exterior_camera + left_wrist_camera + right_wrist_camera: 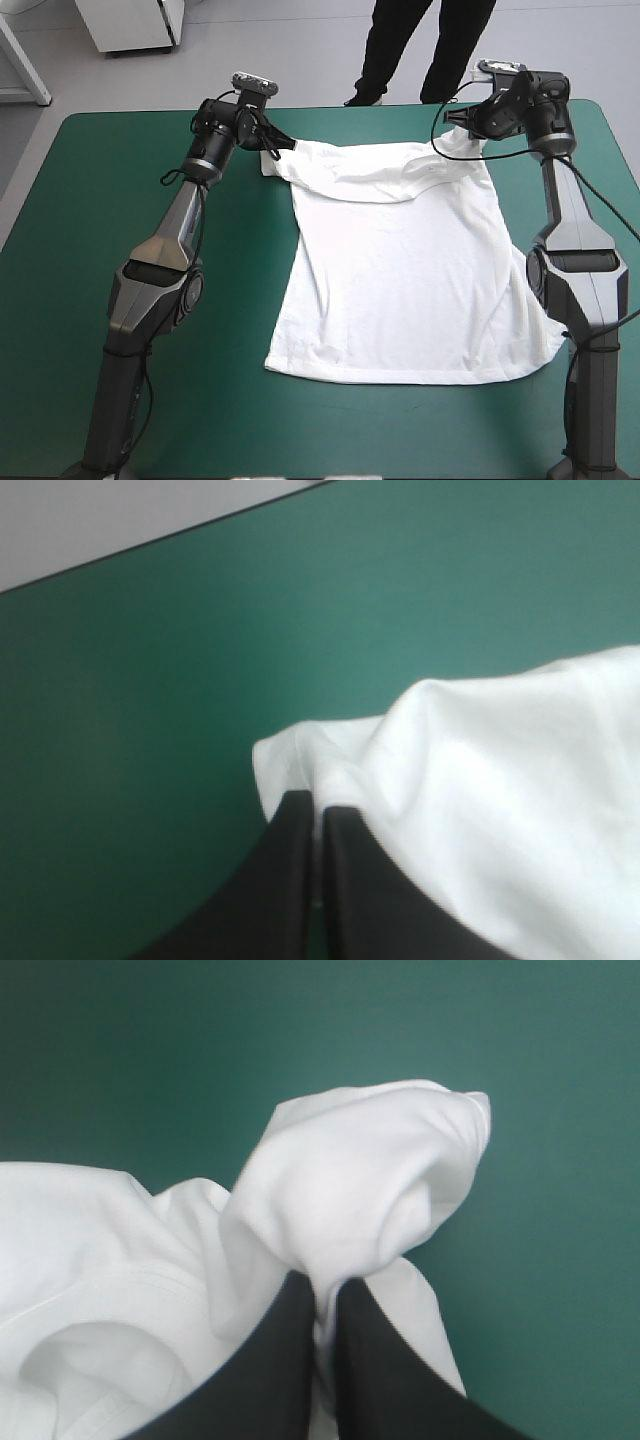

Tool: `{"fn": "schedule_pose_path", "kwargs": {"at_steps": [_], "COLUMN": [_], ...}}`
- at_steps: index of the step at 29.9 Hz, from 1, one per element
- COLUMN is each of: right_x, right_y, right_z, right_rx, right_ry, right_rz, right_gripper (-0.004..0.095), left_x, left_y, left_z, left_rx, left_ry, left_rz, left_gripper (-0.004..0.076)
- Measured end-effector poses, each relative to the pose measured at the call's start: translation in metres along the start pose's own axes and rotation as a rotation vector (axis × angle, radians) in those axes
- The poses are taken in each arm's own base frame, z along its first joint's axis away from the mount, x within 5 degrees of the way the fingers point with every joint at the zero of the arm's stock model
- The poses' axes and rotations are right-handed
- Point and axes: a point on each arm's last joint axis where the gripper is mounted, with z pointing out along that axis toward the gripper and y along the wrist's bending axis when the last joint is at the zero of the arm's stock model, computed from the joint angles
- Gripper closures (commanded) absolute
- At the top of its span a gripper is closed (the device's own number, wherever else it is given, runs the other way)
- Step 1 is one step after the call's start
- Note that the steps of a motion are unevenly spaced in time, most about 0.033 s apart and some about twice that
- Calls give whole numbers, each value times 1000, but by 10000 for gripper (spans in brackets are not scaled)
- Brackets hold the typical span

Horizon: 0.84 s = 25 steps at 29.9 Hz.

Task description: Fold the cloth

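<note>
Here, the left pincer (pixel 318 802) is all but closed, a fold of the white T-shirt (pixel 400 280) nipped between its black fingers (pixel 285 890). The right pincer (pixel 325 1285) is likewise pinched on a bunched corner. Both grip at the far end, probably the 2 shoulders, though the bunching hides the seams, so that edge can, I judge, be carried over toward the hem. The rest lies spread flat on the teal-green surface (pixel 120 180), hem toward the near edge; pale floor (pixel 280 50) lies beyond the far edge.
</note>
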Motion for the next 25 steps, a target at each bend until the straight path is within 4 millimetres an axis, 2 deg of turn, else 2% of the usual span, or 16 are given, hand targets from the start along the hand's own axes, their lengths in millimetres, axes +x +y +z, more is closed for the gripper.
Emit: {"fn": "schedule_pose_path", "kwargs": {"at_steps": [4,7,11,13,14,18,25], "right_x": [6,8,7,7,8,9,-8], "right_y": [-4,-4,-4,-4,-4,-4,-2], "right_z": [16,19,19,19,19,15,-15], "right_rx": [4,3,3,3,3,4,1], "right_ry": [33,41,37,39,45,74,-24], "right_rz": [-30,-57,-65,-65,-64,-63,-73], "right_gripper": [920,861,623,513,486,486,488], "left_x": [9,9,3,2,0,-7,-21], "left_y": [0,-1,-3,-4,-4,-4,-1], "left_z": [17,21,20,18,16,3,-31], "left_rx": [1,10,36,51,56,74,74], "left_ry": [21,-6,-62,-67,-70,-75,-80], "left_rz": [4,3,-17,-28,-31,-42,1], "left_gripper": [710,614,395,318,305,317,351]}}
